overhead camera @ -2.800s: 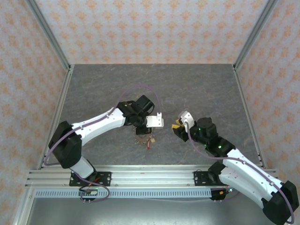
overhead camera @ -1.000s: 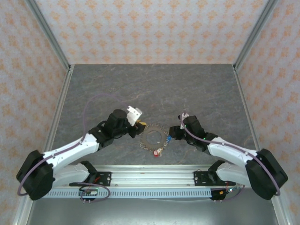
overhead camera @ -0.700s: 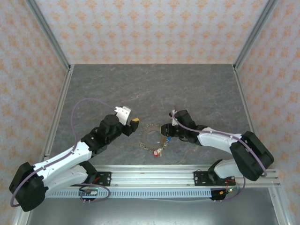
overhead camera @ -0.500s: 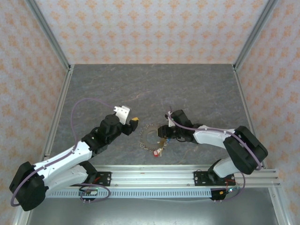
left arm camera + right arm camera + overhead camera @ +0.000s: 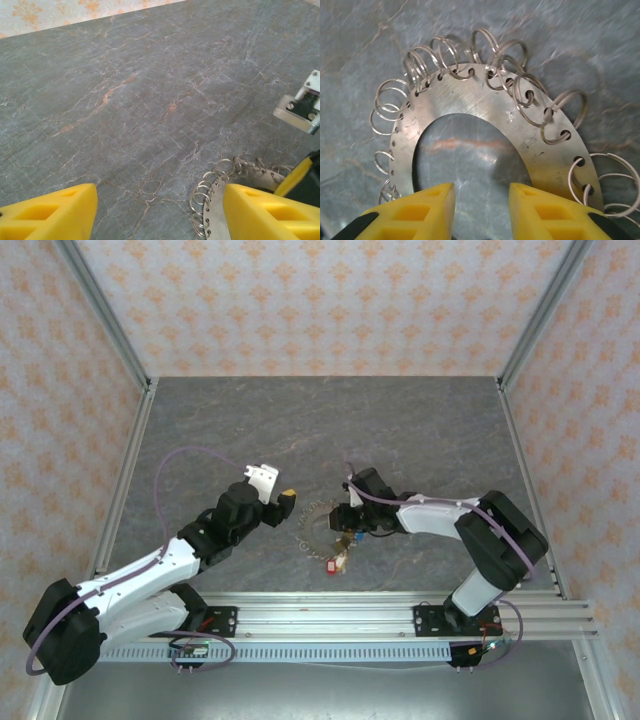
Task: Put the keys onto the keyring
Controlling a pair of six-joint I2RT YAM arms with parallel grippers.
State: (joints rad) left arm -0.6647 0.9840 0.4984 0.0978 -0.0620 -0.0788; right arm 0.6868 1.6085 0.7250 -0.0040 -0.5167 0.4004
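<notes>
Many wire loops (image 5: 496, 56) rim the keyring (image 5: 470, 102), seen from right wrist.

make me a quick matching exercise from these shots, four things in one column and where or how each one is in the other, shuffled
Things:
1. left gripper
2. right gripper
3. keyring
4. red key

Places and states:
a. flat on the grey table, wire loops round its rim
b. fingers a little apart, over the ring's open centre
c. at the ring's near edge
d. jaws wide, by the ring's left side, holding nothing

Pairs: 1-d, 2-b, 3-a, 4-c
</notes>
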